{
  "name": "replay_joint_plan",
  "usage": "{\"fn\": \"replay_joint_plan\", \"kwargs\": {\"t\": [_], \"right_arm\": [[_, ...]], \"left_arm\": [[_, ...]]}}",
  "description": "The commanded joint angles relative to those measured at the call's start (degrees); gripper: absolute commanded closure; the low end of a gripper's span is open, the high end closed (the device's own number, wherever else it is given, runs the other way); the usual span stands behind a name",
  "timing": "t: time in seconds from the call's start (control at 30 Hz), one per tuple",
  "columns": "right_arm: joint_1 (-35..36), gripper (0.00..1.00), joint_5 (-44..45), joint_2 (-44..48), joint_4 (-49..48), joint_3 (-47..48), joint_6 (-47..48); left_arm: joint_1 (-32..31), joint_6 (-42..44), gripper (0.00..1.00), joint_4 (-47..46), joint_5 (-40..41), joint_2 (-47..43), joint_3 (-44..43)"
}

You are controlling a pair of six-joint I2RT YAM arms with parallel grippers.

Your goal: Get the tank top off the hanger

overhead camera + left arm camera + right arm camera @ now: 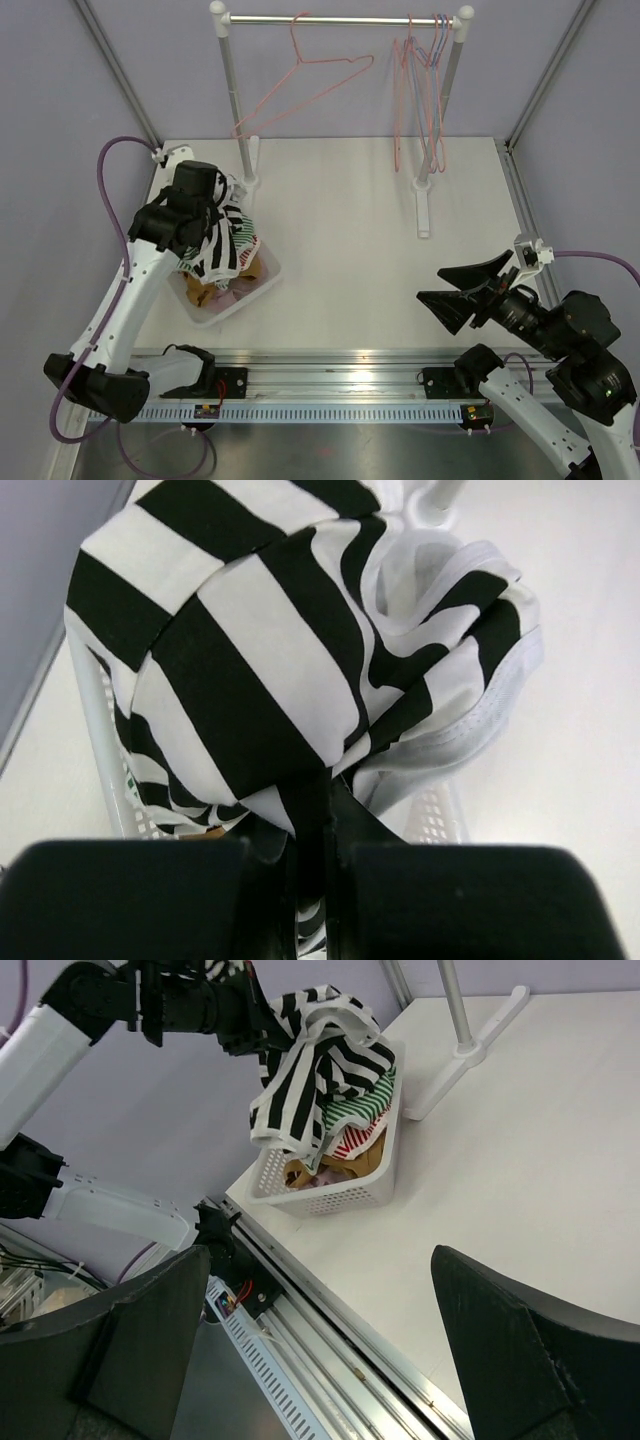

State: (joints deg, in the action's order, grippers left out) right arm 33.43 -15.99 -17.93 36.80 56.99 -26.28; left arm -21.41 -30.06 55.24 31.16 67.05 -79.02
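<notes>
The black-and-white striped tank top [218,248] hangs bunched from my left gripper [220,215] above the white basket [258,288] at the table's left. In the left wrist view the jaws [315,815] are shut on a fold of the striped cloth [260,660]. No hanger shows inside it. An empty pink wire hanger [310,85] hangs tilted on the rack bar [340,18]. My right gripper [430,284] is open and empty, high at the front right; its view shows the top [320,1060] over the basket [340,1195].
Several more wire hangers [425,100] hang at the rack's right end. The rack's two feet [424,205] stand on the table's far half. The basket holds other clothes [345,1140], green-striped, red and mustard. A metal rail [330,380] runs along the near edge.
</notes>
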Motion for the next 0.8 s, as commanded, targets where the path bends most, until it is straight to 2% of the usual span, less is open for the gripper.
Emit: {"fn": "replay_joint_plan", "kwargs": {"t": [0.0, 0.03, 0.1, 0.27, 0.4, 0.53, 0.6, 0.63, 0.7, 0.73, 0.77], "right_arm": [[0.14, 0.00, -1.06, -1.14, -3.48, 1.72, 1.15], [0.14, 0.00, -1.06, -1.49, -3.49, 1.81, 1.15], [0.14, 0.01, -0.36, -1.84, -3.31, 1.81, 1.06], [0.14, 0.00, 4.37, -3.25, -0.24, 2.07, -0.43], [0.14, 0.00, 4.74, -3.16, 1.61, 2.33, -0.79], [0.14, 0.01, 7.01, -2.37, 4.06, 3.30, -0.61], [0.14, 0.01, 8.68, -2.37, 5.30, 4.26, -0.09], [0.14, 0.01, 10.78, -2.37, 6.70, 4.62, 0.09], [0.14, 0.01, 13.16, -2.89, 8.02, 5.32, 0.35], [0.14, 0.00, 15.61, -3.24, 9.07, 5.58, 0.53], [0.14, 0.00, 17.20, -4.21, 9.52, 5.76, 0.62]], "left_arm": [[6.72, -1.92, 1.00, -5.65, -9.23, 3.16, 6.67], [9.08, -4.54, 1.00, -6.11, -9.71, 4.74, 8.17], [9.80, -6.75, 1.00, -8.38, -8.75, 8.78, 13.00], [10.16, -18.87, 1.00, -12.07, -4.36, 15.91, 23.18], [11.04, -21.88, 1.00, -16.65, -6.89, 18.64, 27.42], [11.48, -21.88, 1.00, -16.92, -8.57, 17.26, 26.64], [11.56, -21.79, 0.88, -15.78, -8.22, 14.62, 25.94], [11.65, -21.36, 0.72, -15.43, -8.22, 13.30, 25.33], [11.83, -20.22, 0.50, -14.29, -8.31, 8.38, 24.36], [11.83, -20.12, 0.26, -13.07, -8.13, 6.54, 23.22], [11.92, -19.77, 0.20, -12.53, -8.22, 3.39, 22.60]]}}
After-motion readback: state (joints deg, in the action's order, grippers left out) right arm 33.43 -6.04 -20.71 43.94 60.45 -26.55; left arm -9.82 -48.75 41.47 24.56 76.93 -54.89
